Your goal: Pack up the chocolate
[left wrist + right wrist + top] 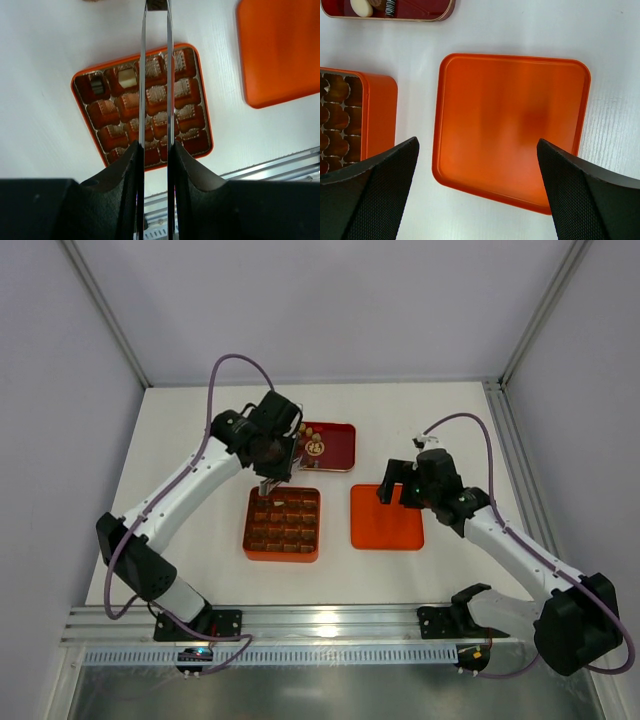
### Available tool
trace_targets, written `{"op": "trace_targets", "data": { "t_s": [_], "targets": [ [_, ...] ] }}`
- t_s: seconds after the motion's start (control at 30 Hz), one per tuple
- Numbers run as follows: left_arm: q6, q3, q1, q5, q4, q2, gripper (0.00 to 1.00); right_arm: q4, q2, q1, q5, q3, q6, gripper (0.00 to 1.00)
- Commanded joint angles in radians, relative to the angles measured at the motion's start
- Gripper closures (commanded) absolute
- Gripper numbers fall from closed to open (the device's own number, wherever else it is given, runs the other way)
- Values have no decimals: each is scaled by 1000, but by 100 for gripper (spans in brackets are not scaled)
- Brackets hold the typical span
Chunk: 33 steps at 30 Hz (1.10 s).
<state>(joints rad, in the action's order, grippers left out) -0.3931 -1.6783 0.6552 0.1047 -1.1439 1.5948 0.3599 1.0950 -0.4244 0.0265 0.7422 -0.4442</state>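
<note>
My left gripper is shut on a pair of long metal tweezers, which point down over the far left part of the orange grid box. A small greyish-brown bit shows between the tweezer tips at the frame's top edge; I cannot tell what it is. Two chocolates lie in the box's cells, one dark and one cream. More chocolates sit in the red tray behind the box. My right gripper hangs open and empty over the flat orange lid.
The lid lies right of the box on the white table. A slotted metal rail runs along the near edge. Grey walls enclose the back and sides.
</note>
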Motion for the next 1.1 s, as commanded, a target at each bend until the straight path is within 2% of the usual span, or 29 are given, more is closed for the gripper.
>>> {"op": "trace_targets", "data": {
  "t_s": [0.0, 0.33, 0.63, 1.07],
  "targets": [
    [-29, 58, 11, 12, -5, -90, 71, -49, 16, -5, 3, 32, 4, 0],
    [-59, 224, 26, -3, -2, -232, 71, -61, 39, -5, 9, 34, -8, 0],
    [-78, 314, 38, -28, 61, -242, 68, -56, 29, -5, 7, 22, -14, 0],
    [-89, 359, 47, -30, 93, -228, 64, -61, 35, -5, 1, 13, -16, 0]
  ]
}}
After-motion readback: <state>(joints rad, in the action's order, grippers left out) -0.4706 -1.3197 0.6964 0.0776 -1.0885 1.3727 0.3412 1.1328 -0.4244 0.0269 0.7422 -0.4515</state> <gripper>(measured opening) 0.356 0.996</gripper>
